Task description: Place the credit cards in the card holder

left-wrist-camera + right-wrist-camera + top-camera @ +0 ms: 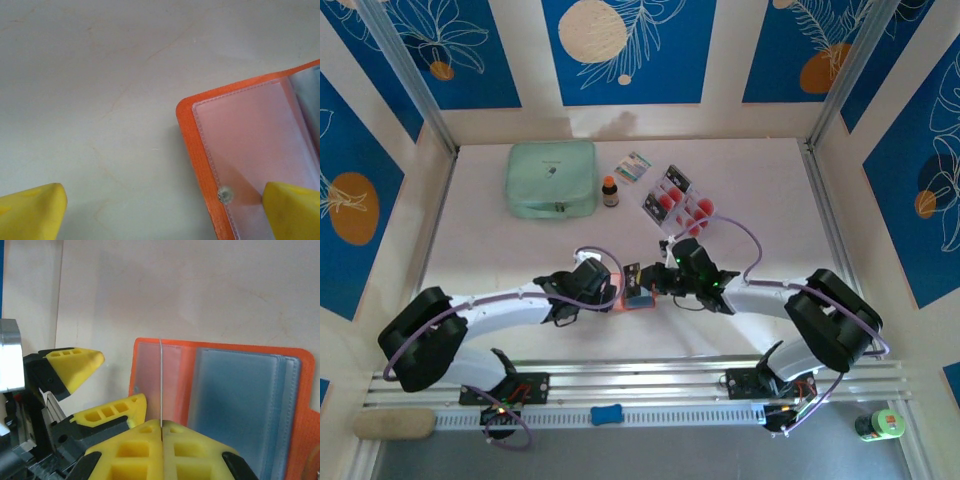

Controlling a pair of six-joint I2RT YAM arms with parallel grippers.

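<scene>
The orange card holder [638,299] lies open on the table between my two grippers, its clear pockets facing up [240,390]. My right gripper [161,424] is shut on one credit card [161,375], seen edge-on as a thin pale line standing over the holder's left pocket. My left gripper [162,215] is open and straddles the holder's left edge [200,150]: one fingertip [292,210] rests over the clear pocket, the other [30,210] over bare table. A clear pack with round red things in it lies farther back.
A mint-green zip pouch [552,178] sits at the back left, with a small brown bottle [610,190] and a patterned packet [635,167] beside it. Side walls enclose the table. A green-lidded jar [880,424] stands past the near rail.
</scene>
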